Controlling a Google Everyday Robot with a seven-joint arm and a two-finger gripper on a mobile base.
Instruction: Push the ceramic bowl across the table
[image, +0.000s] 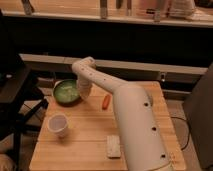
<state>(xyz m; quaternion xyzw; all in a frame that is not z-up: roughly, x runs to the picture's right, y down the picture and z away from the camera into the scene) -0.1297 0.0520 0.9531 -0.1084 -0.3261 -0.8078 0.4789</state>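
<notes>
The ceramic bowl is round, shallow and green with a paler inside. It sits near the far left corner of the wooden table. My white arm reaches in from the lower right, bends above the table's far edge and comes down to the bowl's right rim. The gripper is at that rim, touching or almost touching the bowl. The arm's last link hides the gripper's tip.
A small white cup stands on the left, in front of the bowl. An orange carrot-like piece lies right of the gripper. A white block lies near the front edge. A dark chair stands left of the table.
</notes>
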